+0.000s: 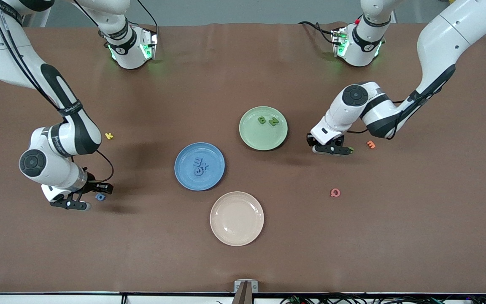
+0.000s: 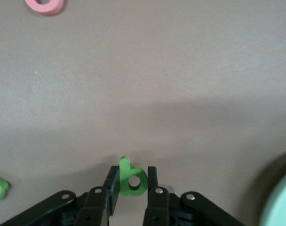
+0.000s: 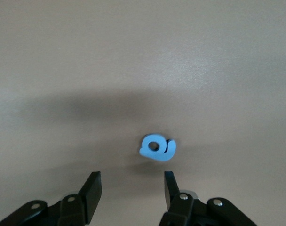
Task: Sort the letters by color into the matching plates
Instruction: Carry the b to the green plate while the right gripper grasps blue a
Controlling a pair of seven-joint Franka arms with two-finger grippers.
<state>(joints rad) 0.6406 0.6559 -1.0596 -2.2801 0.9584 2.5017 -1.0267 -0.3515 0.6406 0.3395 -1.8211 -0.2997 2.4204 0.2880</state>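
Left tool (image 2: 131, 182) clenched on a green letter (image 2: 131, 179): fingers (image 2: 113, 184) pinch it from both sides, low at the bench (image 1: 243, 253), just off the green plate's (image 1: 251, 137) rim toward the left arm's end. Seen from the front, the left tool (image 1: 332, 148) sits at about 3 o'clock of that plate, with another green letter peeking out beside it.

Right tool (image 3: 130, 188) released, fingers (image 3: 92, 187) apart, nothing between them. Blue letter (image 3: 157, 148) lies flat on the bench just ahead of the tips, not touched. In the front view the right tool (image 1: 83, 198) is down at the right arm's end, with that blue letter (image 1: 100, 196) beside it.

Readable: green plate holds "B" (image 1: 262, 120) and "N" (image 1: 273, 122). Blue plate (image 1: 186, 175) holds a clump of blue letters (image 1: 201, 166), not legible. Loose on the bench: yellow "K" (image 1: 109, 135), orange letter (image 1: 371, 144), pink "Q" (image 1: 335, 193). Cream plate (image 1: 236, 218) at 5 o'clock of the blue plate.

Pose: both arms bent at the elbow, wrists dropped, tools pointing down at the bench.
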